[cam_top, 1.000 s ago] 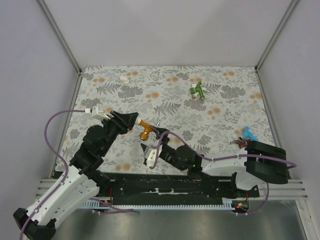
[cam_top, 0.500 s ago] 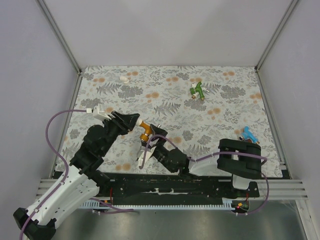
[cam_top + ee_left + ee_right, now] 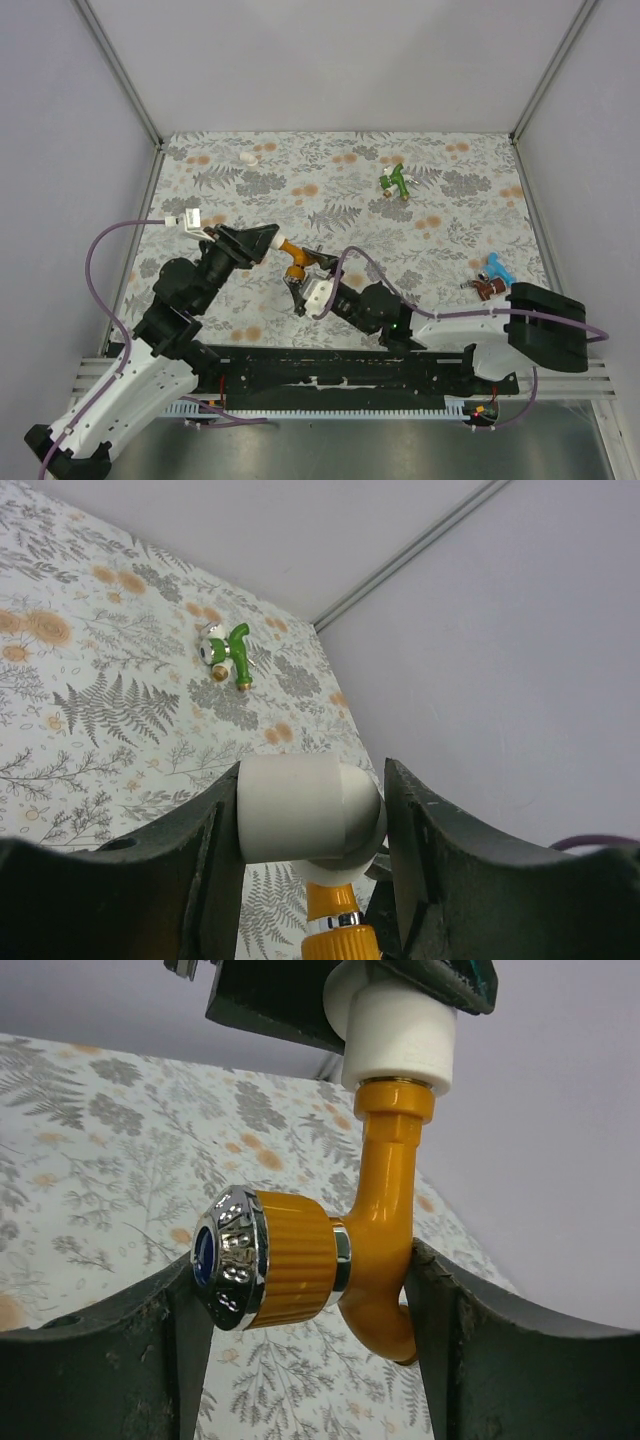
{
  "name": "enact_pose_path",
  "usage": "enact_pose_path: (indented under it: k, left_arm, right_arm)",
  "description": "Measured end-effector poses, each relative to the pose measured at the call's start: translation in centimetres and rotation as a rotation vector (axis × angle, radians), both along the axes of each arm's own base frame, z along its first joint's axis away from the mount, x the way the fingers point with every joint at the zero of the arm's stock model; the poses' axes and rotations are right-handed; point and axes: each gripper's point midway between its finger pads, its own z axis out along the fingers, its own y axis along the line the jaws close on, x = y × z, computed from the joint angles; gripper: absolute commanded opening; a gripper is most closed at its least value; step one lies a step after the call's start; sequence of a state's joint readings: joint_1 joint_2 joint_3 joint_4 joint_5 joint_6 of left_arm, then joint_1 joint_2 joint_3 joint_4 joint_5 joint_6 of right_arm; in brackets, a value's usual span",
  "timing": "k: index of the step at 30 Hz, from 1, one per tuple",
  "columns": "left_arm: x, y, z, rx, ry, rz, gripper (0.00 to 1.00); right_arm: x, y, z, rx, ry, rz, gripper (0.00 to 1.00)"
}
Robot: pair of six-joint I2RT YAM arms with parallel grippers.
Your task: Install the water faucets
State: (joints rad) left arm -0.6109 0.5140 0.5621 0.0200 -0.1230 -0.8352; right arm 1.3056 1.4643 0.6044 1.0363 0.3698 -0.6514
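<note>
Looking down from the top, the left claw (image 3: 262, 240) is clamped on a white fitting (image 3: 300, 810) and holds it up off the floral-patterned table (image 3: 450, 230), a bit left of the middle. The orange faucet (image 3: 385, 1210) hangs out of that fitting, its neck going straight up into the white end, so the two are joined. In the right wrist view its ribbed knob (image 3: 290, 1260) with a chrome cap sticks out sideways.

The right claw (image 3: 308, 290) comes in from the near side and sits around the orange faucet, one finger on each side. One finger (image 3: 470, 1360) looks like it's touching the bend of the spout, and the other is right next to the chrome cap. Honestly I can't tell if it's actually squeezing or just framing it. The jaws are partway in, not wide.

The other faucets are lying on the table. The green faucet (image 3: 396, 181) is toward the far side, right of centre. The blue faucet (image 3: 497, 266) and dark red faucet (image 3: 486, 287) are just beside each other near the right edge. A small white piece (image 3: 248, 157) sits at the far left, well apart from everything.
</note>
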Motion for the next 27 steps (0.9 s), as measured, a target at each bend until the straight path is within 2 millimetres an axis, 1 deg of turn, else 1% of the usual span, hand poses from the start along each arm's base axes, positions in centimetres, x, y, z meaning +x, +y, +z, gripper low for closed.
enact_pose_path:
  k: [5, 8, 12, 13, 14, 15, 16, 21, 27]
  left_arm:
    - [-0.3, -0.2, 0.5, 0.004, -0.034, -0.020, 0.02]
    - [-0.2, -0.3, 0.0, 0.013, -0.046, -0.025, 0.02]
    - [-0.4, -0.7, -1.1, 0.037, -0.051, -0.054, 0.02]
    - [-0.4, -0.8, -1.3, 0.045, -0.056, -0.063, 0.02]
    - [-0.5, -1.0, -1.4, 0.046, -0.062, -0.070, 0.02]
    - [-0.6, -1.1, -1.3, 0.047, -0.072, -0.083, 0.02]
    - [-0.7, -1.2, -1.3, 0.050, -0.080, -0.091, 0.02]
    - [-1.4, -1.6, -0.9, 0.058, -0.130, -0.132, 0.02]
    - [-2.0, -2.1, -0.4, 0.093, -0.195, -0.180, 0.02]
  right_arm:
    - [-0.2, -0.7, 0.5, 0.057, 0.190, 0.160, 0.40]
    - [0.0, -1.5, 0.5, 0.101, 0.327, 0.241, 0.33]
    - [1.9, -2.8, 0.6, 0.193, 0.517, 0.273, 0.25]
    - [2.2, -3.1, 0.7, 0.226, 0.569, 0.281, 0.20]
    - [2.4, -3.3, 0.8, 0.247, 0.607, 0.299, 0.14]
    - [2.5, -3.4, 0.8, 0.269, 0.654, 0.320, 0.03]
    - [2.6, -3.5, 0.9, 0.294, 0.698, 0.343, 0.00]
    - [3.2, -3.5, 1.0, 0.397, 0.896, 0.450, 0.00]
    - [3.4, -3.2, 1.6, 0.473, 1.098, 0.581, 0.00]
